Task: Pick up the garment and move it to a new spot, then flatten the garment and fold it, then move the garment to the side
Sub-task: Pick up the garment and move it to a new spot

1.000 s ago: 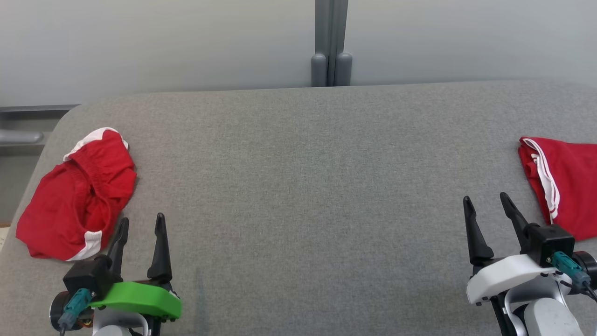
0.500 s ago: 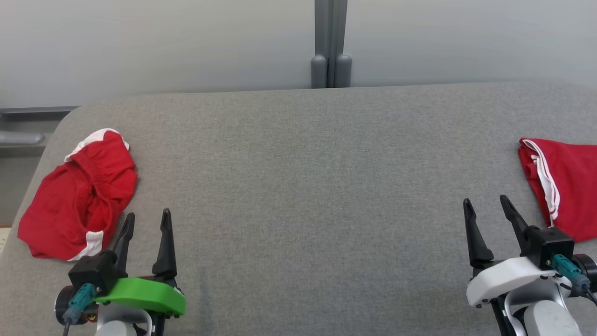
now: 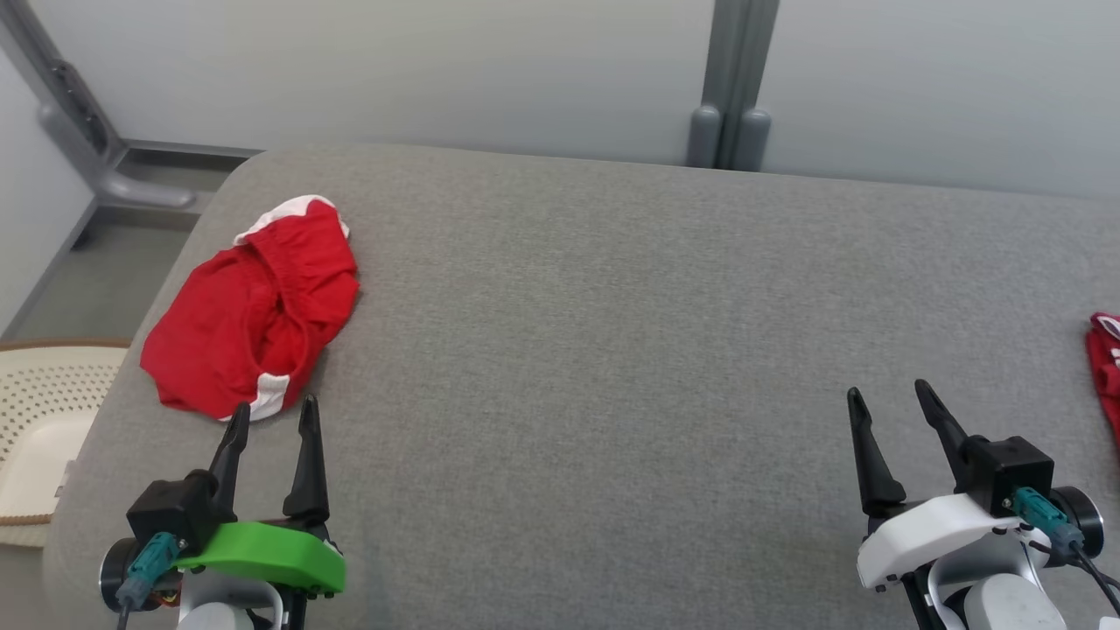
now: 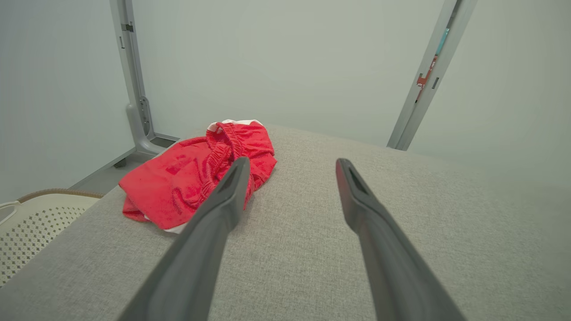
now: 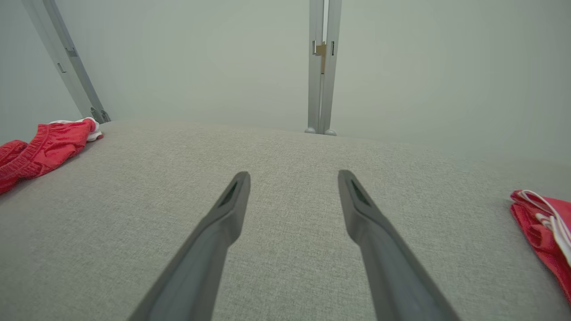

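Pick-up not yet begun: my left gripper [image 3: 272,409], spread wide and empty, must reach the red shorts [image 3: 254,311] just ahead

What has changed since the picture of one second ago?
The head camera turned left; the things themselves did not move. The crumpled red garment now lies just ahead of the left gripper. Both it and the right gripper stayed open, holding nothing.

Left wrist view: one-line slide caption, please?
Open left gripper poised near crumpled red shorts on the grey cushion.
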`<state>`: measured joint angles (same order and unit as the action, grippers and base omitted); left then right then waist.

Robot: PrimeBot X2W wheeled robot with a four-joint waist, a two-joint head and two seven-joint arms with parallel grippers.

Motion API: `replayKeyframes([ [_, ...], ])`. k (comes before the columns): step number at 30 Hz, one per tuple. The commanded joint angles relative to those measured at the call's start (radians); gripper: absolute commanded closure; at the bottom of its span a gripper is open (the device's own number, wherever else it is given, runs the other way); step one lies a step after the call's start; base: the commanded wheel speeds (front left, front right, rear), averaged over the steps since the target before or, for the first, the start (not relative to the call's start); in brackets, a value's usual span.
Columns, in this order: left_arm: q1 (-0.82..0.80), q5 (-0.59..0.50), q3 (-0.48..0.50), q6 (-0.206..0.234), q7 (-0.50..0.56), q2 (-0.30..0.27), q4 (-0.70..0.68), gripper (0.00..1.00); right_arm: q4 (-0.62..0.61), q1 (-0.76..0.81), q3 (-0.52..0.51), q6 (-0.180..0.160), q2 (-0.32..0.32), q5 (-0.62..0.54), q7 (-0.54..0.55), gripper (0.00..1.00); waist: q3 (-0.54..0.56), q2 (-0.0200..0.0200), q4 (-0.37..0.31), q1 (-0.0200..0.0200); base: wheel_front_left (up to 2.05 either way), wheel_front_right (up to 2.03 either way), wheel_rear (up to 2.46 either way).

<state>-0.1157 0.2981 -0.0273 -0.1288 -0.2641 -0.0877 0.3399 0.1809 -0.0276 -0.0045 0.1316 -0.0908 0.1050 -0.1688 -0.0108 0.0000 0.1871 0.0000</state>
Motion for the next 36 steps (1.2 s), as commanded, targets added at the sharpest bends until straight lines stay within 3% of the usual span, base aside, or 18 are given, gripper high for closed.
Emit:
replayKeyframes([
  [1,0.000,0.000,0.004,-0.003,0.000,-0.005,0.003,0.00,0.001,-0.004,0.002,-0.002,-0.001,-0.002,0.001,0.00,-0.003,0.0000,0.084,0.0000,0.00,0.00,0.00],
  [14,0.021,-0.008,0.015,-0.003,0.000,-0.002,0.004,0.00,0.012,-0.019,0.039,-0.002,-0.004,0.009,-0.007,0.00,0.003,0.0000,0.211,0.0000,0.00,0.00,0.00],
  [28,0.002,0.003,0.018,-0.003,0.000,0.011,0.017,0.00,0.004,-0.026,0.053,-0.002,-0.024,0.016,-0.003,0.00,-0.016,0.0000,0.220,0.0000,0.00,0.00,0.00],
  [36,-0.133,0.045,0.006,-0.003,0.024,-0.005,0.155,0.00,-0.026,-0.054,0.079,-0.002,-0.045,0.015,0.024,0.00,-0.074,0.0000,0.200,0.0000,0.00,0.00,0.00],
])
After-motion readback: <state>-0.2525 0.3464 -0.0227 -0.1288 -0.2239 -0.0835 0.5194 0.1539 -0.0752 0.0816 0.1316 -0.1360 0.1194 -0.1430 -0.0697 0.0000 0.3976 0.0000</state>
